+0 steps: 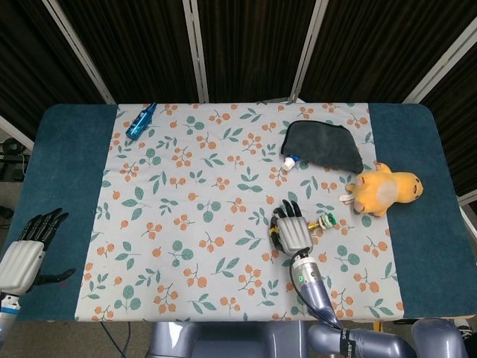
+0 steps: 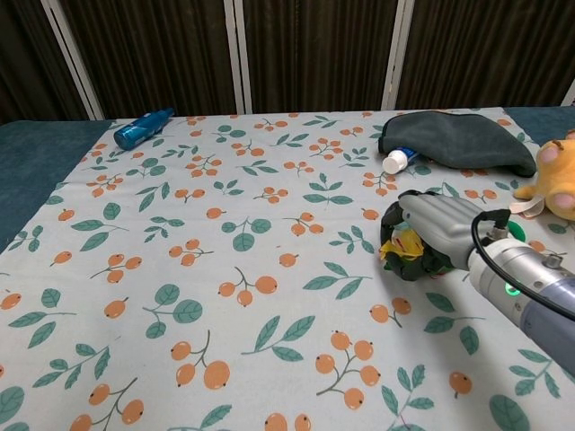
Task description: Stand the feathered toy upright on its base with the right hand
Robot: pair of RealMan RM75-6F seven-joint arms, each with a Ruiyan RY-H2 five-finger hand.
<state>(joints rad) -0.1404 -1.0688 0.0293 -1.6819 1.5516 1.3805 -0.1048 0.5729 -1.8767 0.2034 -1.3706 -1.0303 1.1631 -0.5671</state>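
The feathered toy point(image 2: 406, 245) shows yellow, green and red feathers under my right hand point(image 2: 433, 230), which curls its fingers around it on the floral cloth. In the head view the right hand point(image 1: 294, 230) covers most of the toy; only its green-and-yellow end point(image 1: 326, 221) sticks out to the right, lying low on the cloth. My left hand point(image 1: 28, 250) hangs beside the table's left front corner with fingers spread, holding nothing.
A blue bottle point(image 1: 141, 121) lies at the back left of the cloth. A dark grey cloth point(image 1: 323, 145) with a small white bottle point(image 1: 290, 160) at its edge lies at the back right. A yellow plush toy point(image 1: 385, 189) sits right of the hand.
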